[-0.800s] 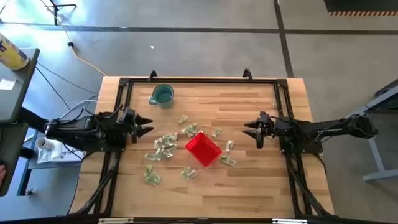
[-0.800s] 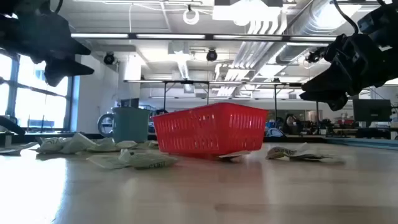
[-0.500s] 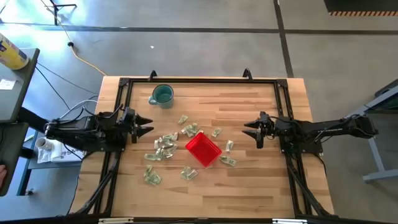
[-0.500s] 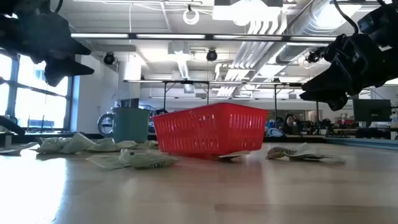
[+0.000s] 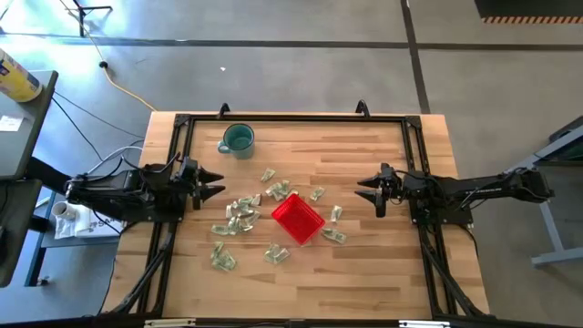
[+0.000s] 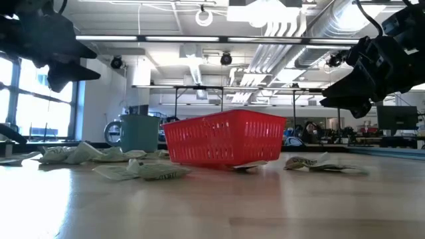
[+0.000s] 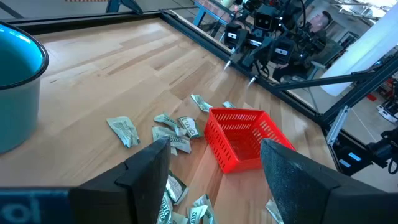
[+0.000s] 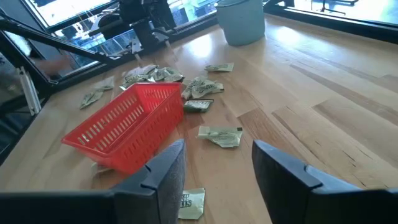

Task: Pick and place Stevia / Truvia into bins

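A small red bin (image 5: 298, 219) stands on the wooden table near its middle; it also shows in the low view (image 6: 224, 139), the left wrist view (image 7: 244, 138) and the right wrist view (image 8: 127, 125). Several pale green and white sachets (image 5: 240, 215) lie flat on the table around it, most to its left, some to its right (image 5: 333, 235). My left gripper (image 5: 217, 183) is open and empty above the table's left side. My right gripper (image 5: 364, 189) is open and empty above the right side. Both stand clear of the sachets.
A teal round mug (image 5: 237, 139) stands at the table's far left; it also shows in the left wrist view (image 7: 15, 87). A black frame (image 5: 291, 118) runs along the table's edges. Bare wood lies along the near edge (image 5: 301, 287).
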Motion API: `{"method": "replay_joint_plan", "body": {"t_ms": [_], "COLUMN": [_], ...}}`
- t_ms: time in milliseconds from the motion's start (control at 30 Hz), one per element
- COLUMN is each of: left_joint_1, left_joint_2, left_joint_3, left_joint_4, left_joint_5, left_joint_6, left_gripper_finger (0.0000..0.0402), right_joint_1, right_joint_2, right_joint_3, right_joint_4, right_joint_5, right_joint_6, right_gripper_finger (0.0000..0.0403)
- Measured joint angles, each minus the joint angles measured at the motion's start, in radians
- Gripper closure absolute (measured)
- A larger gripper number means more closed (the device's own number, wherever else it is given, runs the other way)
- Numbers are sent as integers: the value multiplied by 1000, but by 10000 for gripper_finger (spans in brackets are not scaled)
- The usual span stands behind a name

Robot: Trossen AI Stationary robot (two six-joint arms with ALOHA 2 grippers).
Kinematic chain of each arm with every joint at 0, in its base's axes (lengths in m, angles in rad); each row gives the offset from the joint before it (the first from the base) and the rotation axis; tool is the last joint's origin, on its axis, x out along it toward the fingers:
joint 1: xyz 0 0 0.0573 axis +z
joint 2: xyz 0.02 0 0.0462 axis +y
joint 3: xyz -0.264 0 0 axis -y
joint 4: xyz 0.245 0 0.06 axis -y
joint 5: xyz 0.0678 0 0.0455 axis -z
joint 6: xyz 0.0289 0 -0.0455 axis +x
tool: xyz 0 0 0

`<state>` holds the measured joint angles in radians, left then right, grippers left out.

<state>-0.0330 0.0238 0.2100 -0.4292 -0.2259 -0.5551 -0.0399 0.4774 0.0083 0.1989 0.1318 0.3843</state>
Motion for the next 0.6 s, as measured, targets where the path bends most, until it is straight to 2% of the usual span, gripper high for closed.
{"method": "replay_joint_plan", "body": {"t_ms": [600], "left_joint_1": [0], "left_joint_2": [0], "left_joint_3": [0], "left_joint_4": [0], "left_joint_5": [0], "left_joint_6": [0], "left_gripper_finger": [119], "right_joint_1": [0], "right_joint_2": [0], "right_joint_3": [0], "right_joint_4": [0], "right_joint_5": [0], "right_joint_6": [0], "right_gripper_finger": [226]}}
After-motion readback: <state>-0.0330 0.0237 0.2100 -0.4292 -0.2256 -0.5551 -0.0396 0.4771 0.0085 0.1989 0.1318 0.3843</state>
